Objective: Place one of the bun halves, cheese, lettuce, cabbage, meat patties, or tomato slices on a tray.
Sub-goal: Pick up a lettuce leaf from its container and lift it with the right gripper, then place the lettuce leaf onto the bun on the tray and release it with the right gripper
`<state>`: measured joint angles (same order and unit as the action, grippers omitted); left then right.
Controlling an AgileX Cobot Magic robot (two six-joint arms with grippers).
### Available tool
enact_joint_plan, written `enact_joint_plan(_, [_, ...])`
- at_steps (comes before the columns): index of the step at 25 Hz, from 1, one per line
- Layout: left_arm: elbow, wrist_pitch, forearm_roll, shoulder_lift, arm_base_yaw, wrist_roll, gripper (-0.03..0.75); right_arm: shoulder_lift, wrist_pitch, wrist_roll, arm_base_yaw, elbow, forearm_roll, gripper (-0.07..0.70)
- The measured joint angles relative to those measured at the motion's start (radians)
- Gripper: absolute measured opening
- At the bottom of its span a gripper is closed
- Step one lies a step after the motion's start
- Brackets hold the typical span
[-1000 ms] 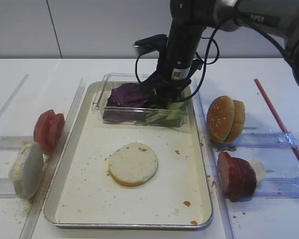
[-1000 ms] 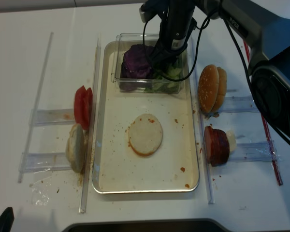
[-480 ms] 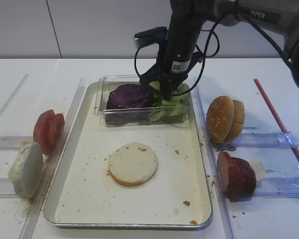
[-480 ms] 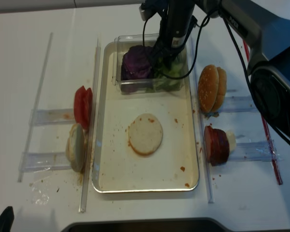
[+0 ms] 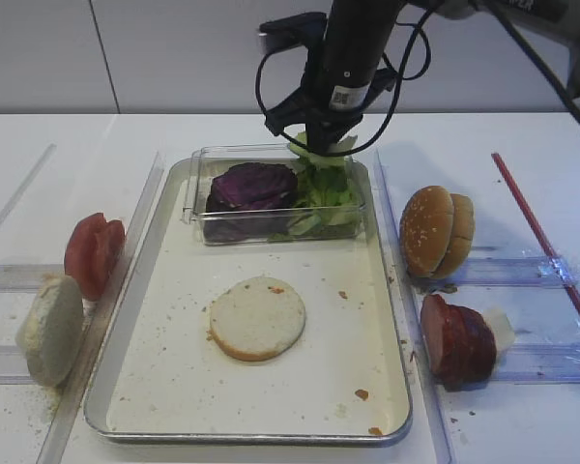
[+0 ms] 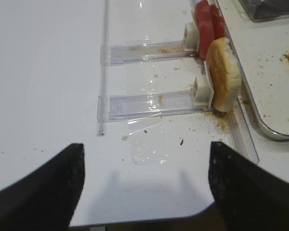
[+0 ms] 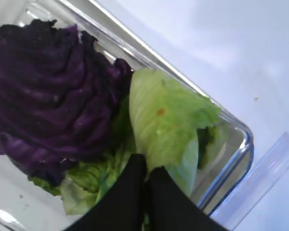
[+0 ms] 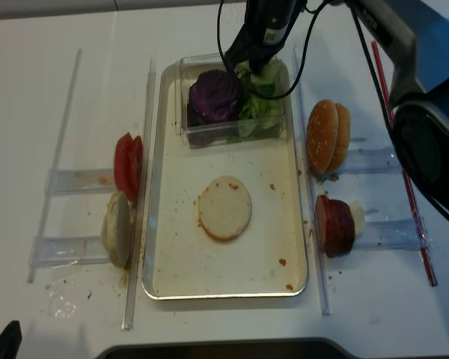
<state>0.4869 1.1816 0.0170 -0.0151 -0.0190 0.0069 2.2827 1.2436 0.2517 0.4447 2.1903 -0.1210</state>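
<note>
My right gripper [image 5: 319, 133] is shut on a light green lettuce [image 5: 321, 152] leaf and holds it just above the clear plastic box [image 5: 195, 198]. In the right wrist view the shut jaws [image 7: 147, 175] pinch the lettuce [image 7: 166, 118] beside the purple cabbage [image 7: 48, 106]. The silver tray [image 5: 126, 319] carries the box and one pale bun half [image 5: 257, 318]. My left gripper [image 6: 144, 190] is open over bare table at the front left, holding nothing.
Tomato slices [image 5: 94, 253] and a pale bun half [image 5: 50, 331] stand in clear racks left of the tray. Sesame bun halves [image 5: 437, 232] and meat patties [image 5: 459, 340] stand in racks on the right. A red rod [image 5: 541, 242] lies at the far right.
The right gripper shut on a lettuce leaf inside the box and rose, lifting the leaf above the box. The left gripper has not moved.
</note>
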Motion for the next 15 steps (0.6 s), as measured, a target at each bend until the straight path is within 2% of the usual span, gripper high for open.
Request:
enact_joint_plan(10, [0.0, 0.0, 0.0, 0.0, 0.0, 0.0, 0.491, -0.113, 0.0, -0.027, 0.007, -0.01, -0.06, 0.018])
enact_joint_plan(15, [0.0, 0.0, 0.0, 0.0, 0.0, 0.0, 0.491, -0.21, 0.0, -0.031, 0.055, -0.146, -0.034, 0.018])
